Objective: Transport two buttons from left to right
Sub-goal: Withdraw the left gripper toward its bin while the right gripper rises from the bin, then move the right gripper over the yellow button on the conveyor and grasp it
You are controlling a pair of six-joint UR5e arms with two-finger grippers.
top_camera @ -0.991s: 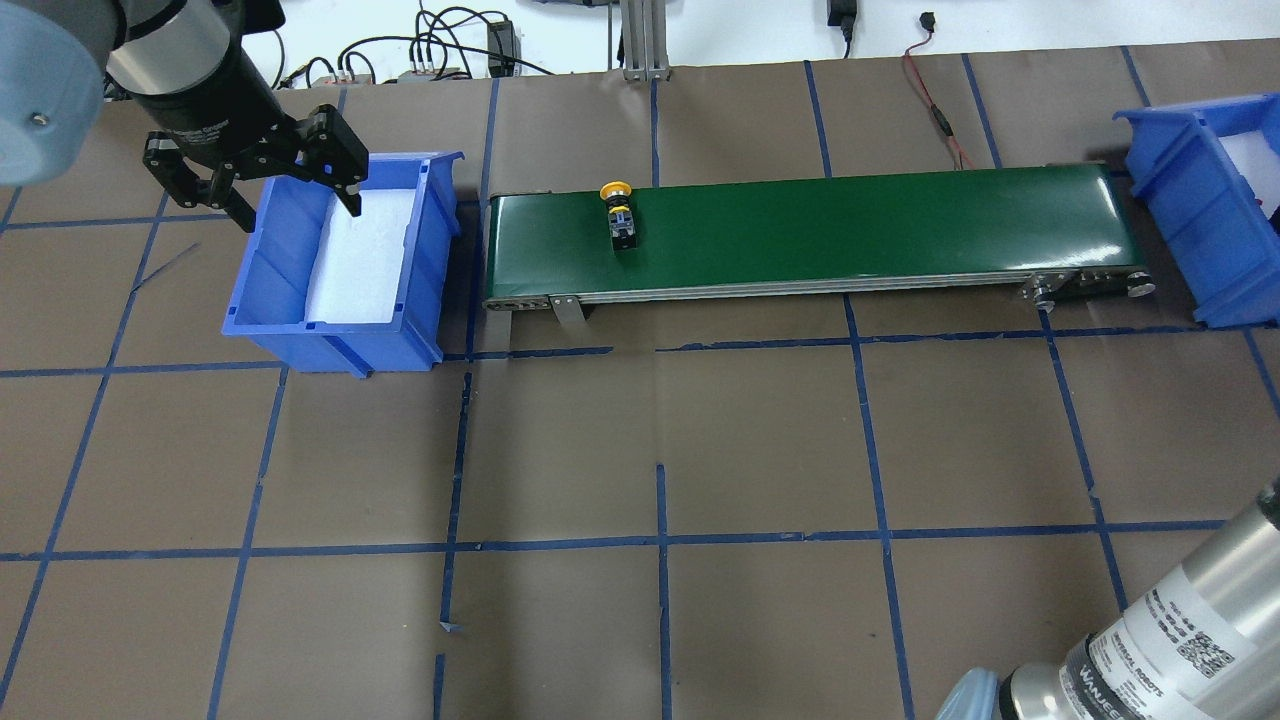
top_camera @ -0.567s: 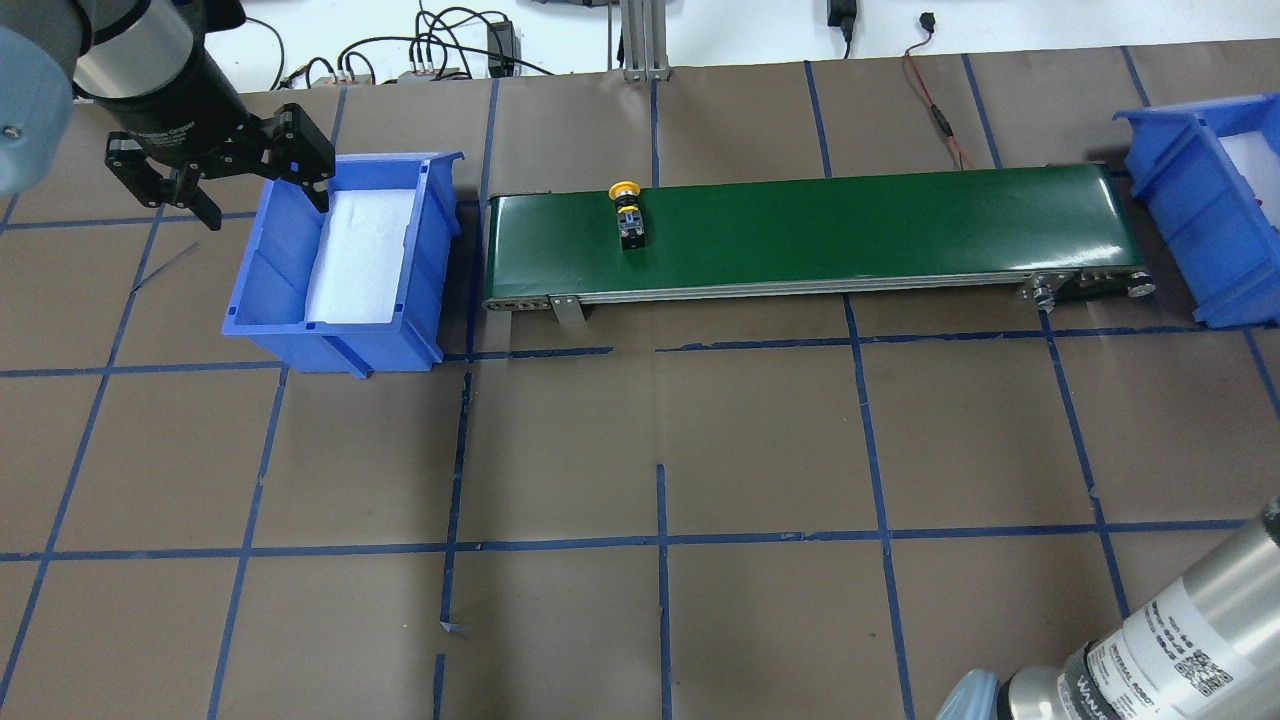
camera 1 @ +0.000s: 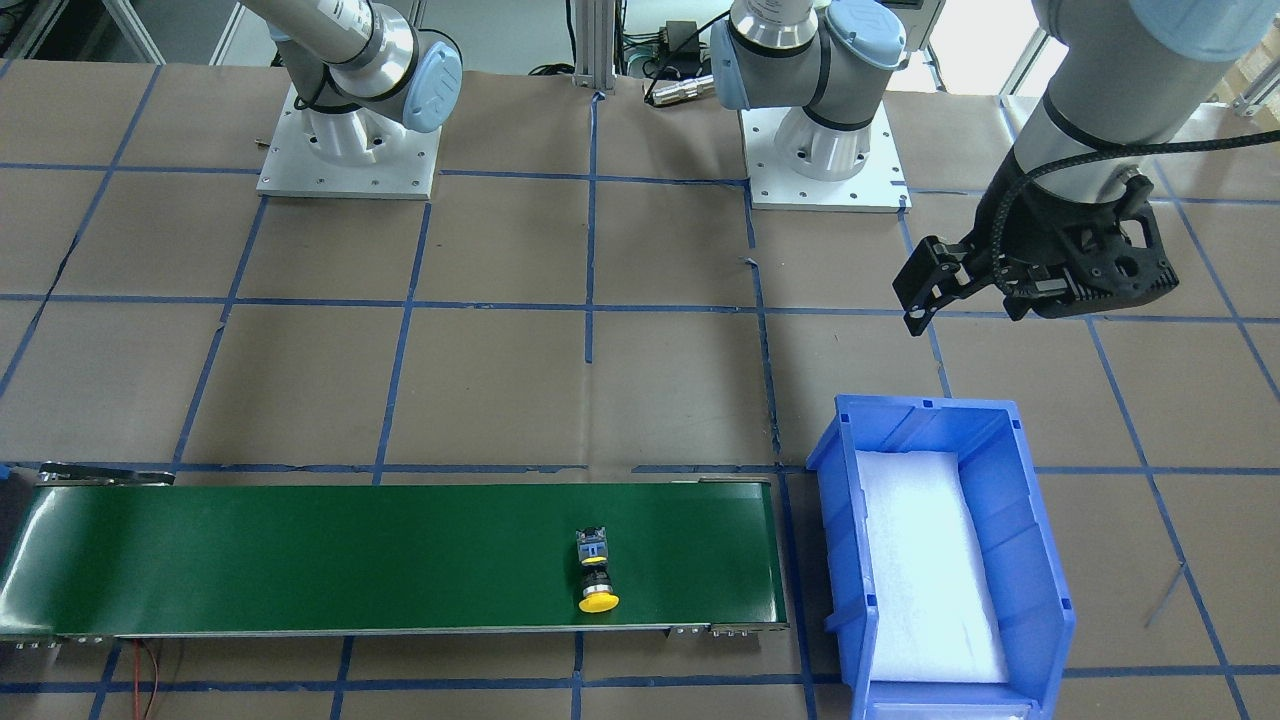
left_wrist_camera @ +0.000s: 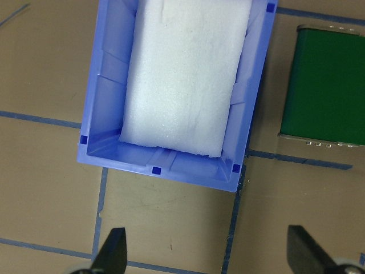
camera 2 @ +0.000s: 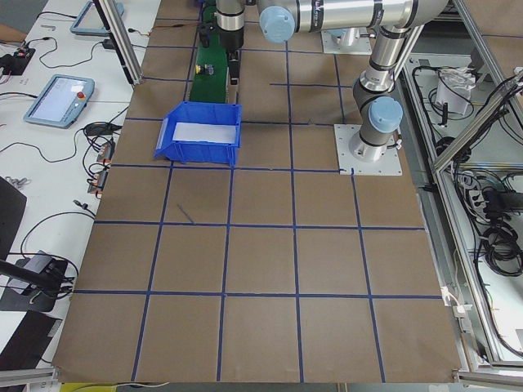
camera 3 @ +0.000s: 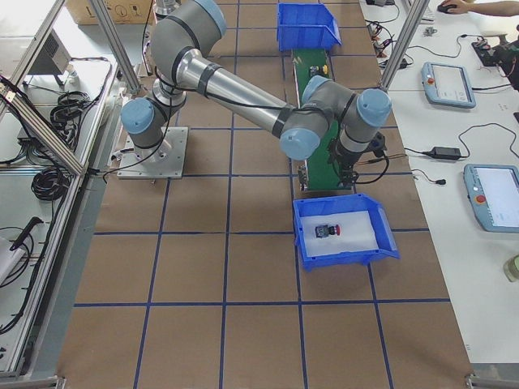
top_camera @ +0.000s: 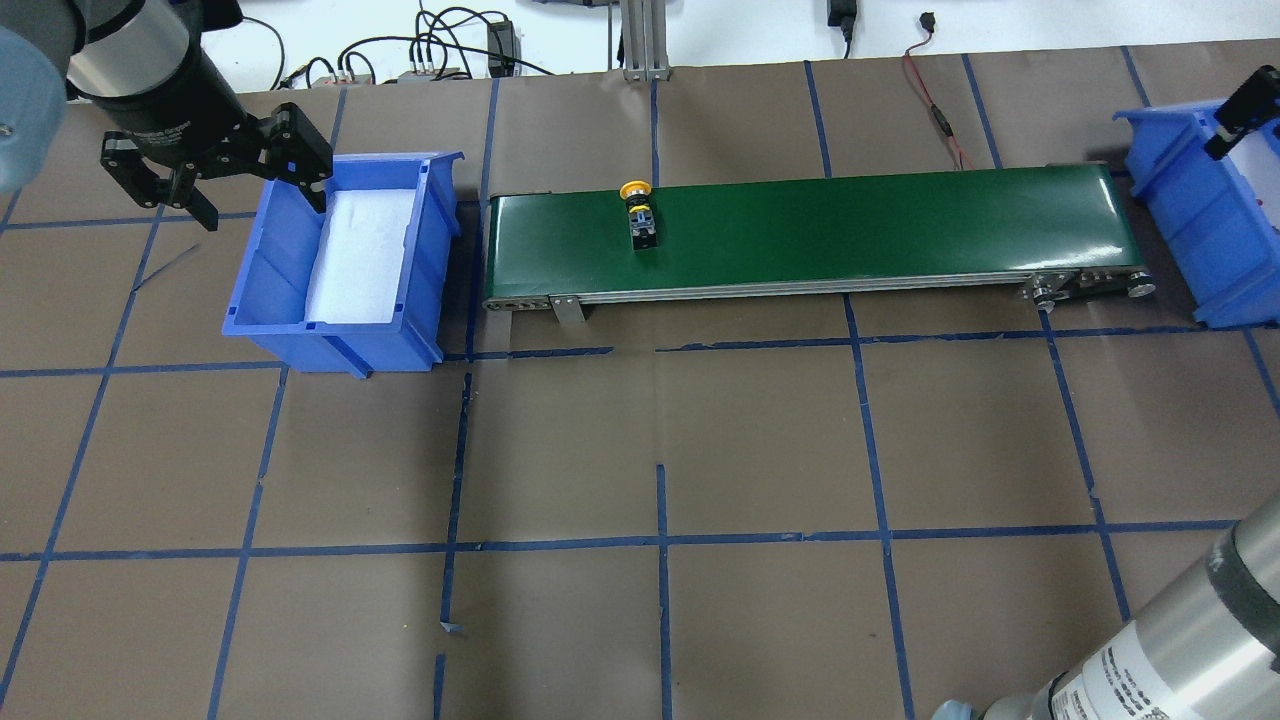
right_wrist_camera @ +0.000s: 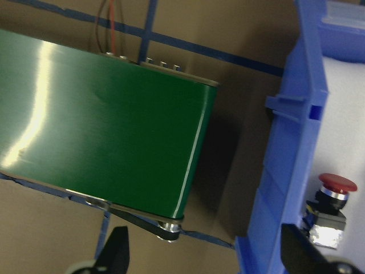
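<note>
Two buttons: we find them well apart, one on the belt and one in a bin.
Yellow button [top_camera: 640,212]: lying on its side on the green belt [top_camera: 850,225], towards the end nearest the left bin [top_camera: 330,345].
Red button [camera 3: 327,231]: lying on white foam inside the right bin [camera 3: 340,259].
Left gripper [top_camera: 262,200]: fingers spread wide, holding nothing, raised near the left bin.
Right gripper [right_wrist_camera: 208,251]: fingers wide and empty; we see it above the belt's end by the right bin.

Yellow button [top_camera: 640,212] unobstructed atop belt [top_camera: 850,225]
</note>
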